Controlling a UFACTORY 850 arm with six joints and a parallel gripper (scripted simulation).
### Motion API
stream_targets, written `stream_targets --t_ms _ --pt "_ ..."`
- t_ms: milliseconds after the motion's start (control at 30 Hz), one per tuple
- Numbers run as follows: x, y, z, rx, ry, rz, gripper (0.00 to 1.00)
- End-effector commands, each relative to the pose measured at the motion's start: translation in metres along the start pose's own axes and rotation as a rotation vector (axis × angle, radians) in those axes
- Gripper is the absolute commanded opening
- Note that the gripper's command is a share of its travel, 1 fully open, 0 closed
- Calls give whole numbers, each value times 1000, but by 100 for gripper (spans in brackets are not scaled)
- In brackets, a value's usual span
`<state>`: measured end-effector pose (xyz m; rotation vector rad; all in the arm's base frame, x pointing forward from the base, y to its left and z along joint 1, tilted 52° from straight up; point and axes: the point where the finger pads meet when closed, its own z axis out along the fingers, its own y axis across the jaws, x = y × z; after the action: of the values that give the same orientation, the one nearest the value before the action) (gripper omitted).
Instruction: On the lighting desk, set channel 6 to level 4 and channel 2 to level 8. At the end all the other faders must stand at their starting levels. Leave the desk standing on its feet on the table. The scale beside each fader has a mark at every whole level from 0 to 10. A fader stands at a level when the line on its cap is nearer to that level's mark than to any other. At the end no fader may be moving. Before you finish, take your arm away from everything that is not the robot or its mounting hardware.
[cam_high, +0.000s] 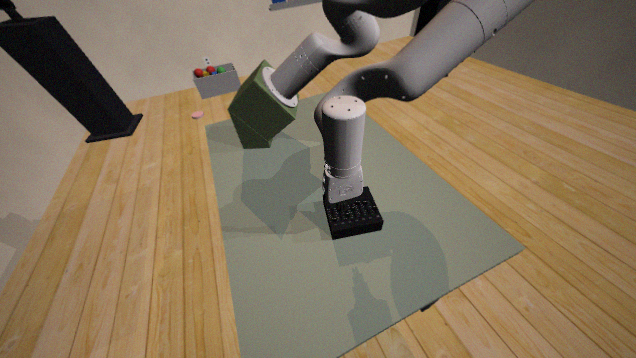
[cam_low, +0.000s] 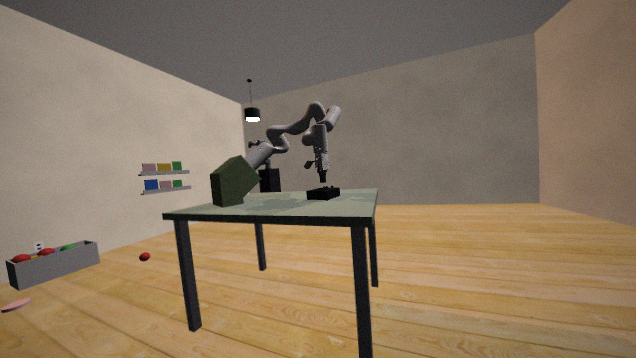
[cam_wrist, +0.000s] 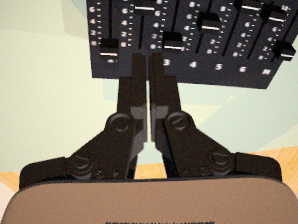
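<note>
The black lighting desk (cam_high: 354, 216) stands flat on the green table mat; it also shows in the exterior view (cam_low: 323, 193). In the wrist view the desk (cam_wrist: 189, 26) fills the top, with several fader caps at different heights. The second cap from the left (cam_wrist: 144, 6) sits high on its scale; the leftmost cap (cam_wrist: 109, 48) sits low. My gripper (cam_wrist: 147, 73) is shut and empty, pointing straight down. Its tips hang at the desk's near edge, below the second fader's slot and apart from its cap. In the exterior view the gripper (cam_low: 322, 177) is just above the desk.
The arm's green base block (cam_high: 262, 107) stands at the far end of the table. A grey bin with coloured balls (cam_high: 216, 80) and a black stand (cam_high: 65, 75) are on the floor beyond. The table's edge is to the desk's right.
</note>
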<state>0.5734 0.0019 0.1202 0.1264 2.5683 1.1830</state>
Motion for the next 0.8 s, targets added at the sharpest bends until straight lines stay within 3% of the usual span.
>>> stream_targets --t_ms 0,533,600,633,767 --pt "1 3 0 0 -4 -112 0" --pt "14 33 1 1 10 -845 0" --pt "14 33 1 1 10 -845 0" --pt "15 35 2 1 10 -984 0" --pt "20 45 2 -1 22 -1146 0"
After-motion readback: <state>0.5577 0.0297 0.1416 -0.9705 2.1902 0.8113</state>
